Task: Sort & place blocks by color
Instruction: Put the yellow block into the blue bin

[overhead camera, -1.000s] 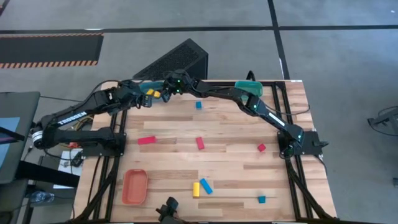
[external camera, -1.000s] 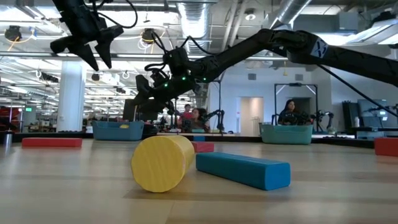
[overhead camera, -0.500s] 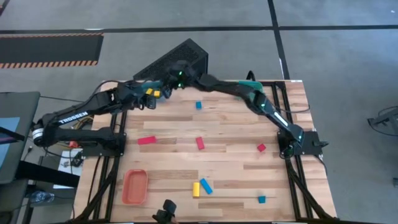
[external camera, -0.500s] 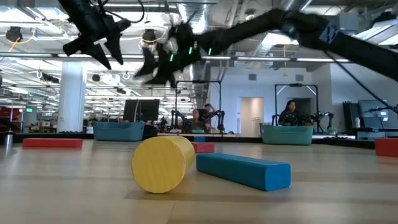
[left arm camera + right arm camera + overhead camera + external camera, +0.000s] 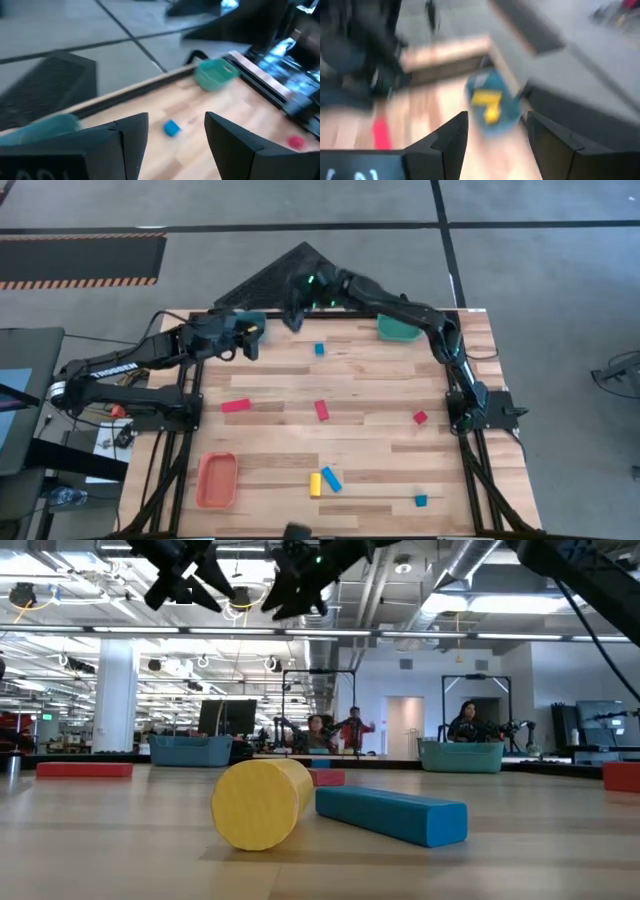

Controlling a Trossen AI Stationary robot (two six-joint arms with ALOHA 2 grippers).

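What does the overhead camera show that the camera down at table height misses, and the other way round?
Only the overhead view shows the orange tray, the small blue cube near the far edge, and the whole wooden table.

Only the table-height view shows the room behind, with people at distant workbenches.

Both show the yellow block lying beside the blue bar at the near edge, the red bar, and both end effectors raised off the table: the left end effector and the right end effector.
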